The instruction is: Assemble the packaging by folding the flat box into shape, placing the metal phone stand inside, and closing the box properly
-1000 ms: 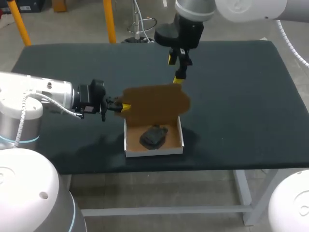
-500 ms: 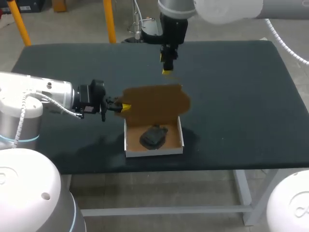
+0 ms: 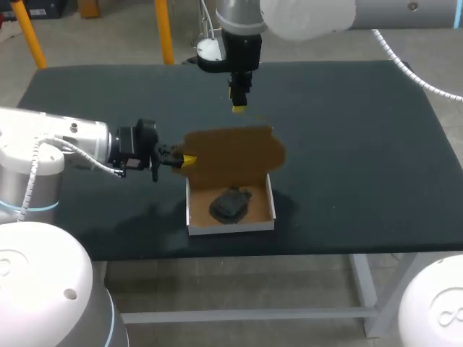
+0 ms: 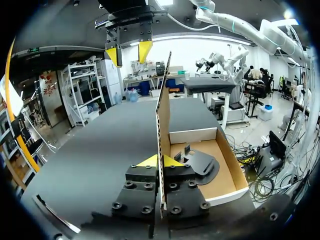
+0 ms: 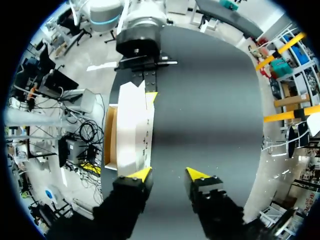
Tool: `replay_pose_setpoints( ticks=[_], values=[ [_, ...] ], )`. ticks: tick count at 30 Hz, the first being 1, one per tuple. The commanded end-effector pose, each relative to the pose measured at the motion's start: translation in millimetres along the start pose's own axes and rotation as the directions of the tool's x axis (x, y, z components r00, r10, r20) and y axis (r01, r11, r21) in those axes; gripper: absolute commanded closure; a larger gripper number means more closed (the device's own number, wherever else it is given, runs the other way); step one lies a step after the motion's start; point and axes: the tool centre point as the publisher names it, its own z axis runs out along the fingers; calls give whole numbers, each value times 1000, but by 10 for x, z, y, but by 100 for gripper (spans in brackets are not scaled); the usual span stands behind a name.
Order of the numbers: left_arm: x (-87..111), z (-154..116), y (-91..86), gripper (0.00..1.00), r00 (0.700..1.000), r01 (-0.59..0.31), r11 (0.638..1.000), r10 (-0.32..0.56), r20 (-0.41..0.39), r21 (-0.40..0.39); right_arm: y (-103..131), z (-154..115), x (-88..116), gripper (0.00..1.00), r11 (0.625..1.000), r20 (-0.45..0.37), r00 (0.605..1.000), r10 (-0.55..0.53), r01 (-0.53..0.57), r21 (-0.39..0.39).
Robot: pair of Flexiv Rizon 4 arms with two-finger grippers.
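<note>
The white box tray (image 3: 268, 210) stands near the table's front edge with the dark metal phone stand (image 3: 230, 204) lying inside it. Its brown lid (image 3: 235, 155) stands upright at the tray's far side. My left gripper (image 3: 184, 160) is shut on the lid's left edge; in the left wrist view the yellow tips (image 4: 160, 161) pinch the cardboard lid (image 4: 163, 110), with the stand (image 4: 200, 162) beside them in the tray (image 4: 232, 162). My right gripper (image 3: 239, 101) hangs above the table behind the lid. Its fingers (image 5: 168, 175) are apart with nothing between them, the lid (image 5: 132, 125) below and ahead.
The dark table (image 3: 362, 130) stretches wide to the right of the box and behind it. My right gripper (image 4: 129, 52) shows in the left wrist view, high above the lid's far edge. The tray sits close to the table's front edge (image 3: 289, 249).
My right gripper has moved left and off the lid's top edge, turning and narrowing its fingers. The left gripper, the lid and the box have stayed still.
</note>
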Motion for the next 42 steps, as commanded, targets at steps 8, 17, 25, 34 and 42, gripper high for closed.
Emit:
replay_pose_setpoints(
  ticks=[8, 17, 25, 34, 42],
  values=[
    [5, 9, 9, 100, 1000, -1, 1000, 1, 1, 2, 135, 186, -30, 54, 999, -27, 999, -30, 31, 8],
    [5, 9, 9, 100, 1000, -1, 1000, 1, 1, 2, 153, 230, 100, 54, 999, -37, 998, -41, 41, -1],
    [5, 9, 9, 100, 1000, -1, 1000, 1, 1, 2, 159, 248, 211, 54, 999, -34, 999, -42, 42, 0],
    [5, 9, 9, 100, 1000, -1, 1000, 1, 1, 2, 173, 251, 335, 54, 999, -28, 999, -34, 34, 2],
    [5, 9, 9, 100, 1000, -1, 1000, 1, 1, 2, 189, 274, 421, 55, 1000, -51, 999, -20, 20, -6]
  ],
)
